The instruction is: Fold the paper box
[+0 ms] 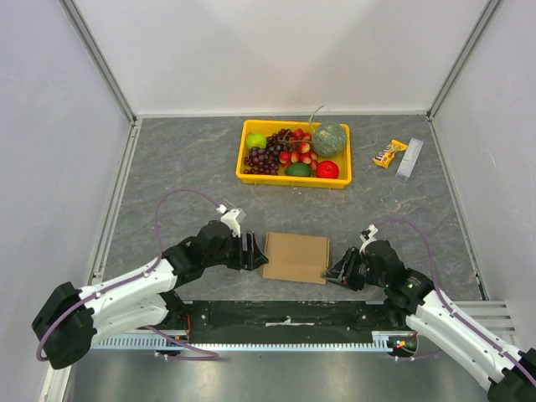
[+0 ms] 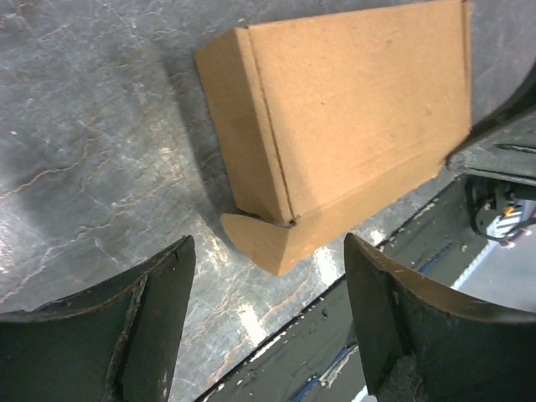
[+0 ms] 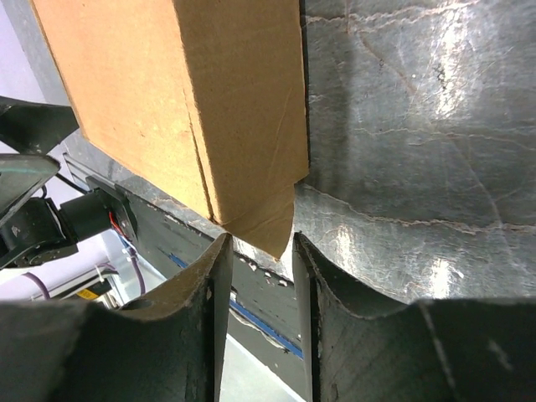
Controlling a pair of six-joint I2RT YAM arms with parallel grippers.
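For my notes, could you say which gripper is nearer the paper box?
Right: the right gripper has the paper box's corner flap between its fingertips; the left gripper sits open off its other end.

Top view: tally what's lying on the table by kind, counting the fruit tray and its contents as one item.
Paper box: 1
Yellow fruit tray: 1
Small packets: 2, an orange packet and a pale packet
Total: 4
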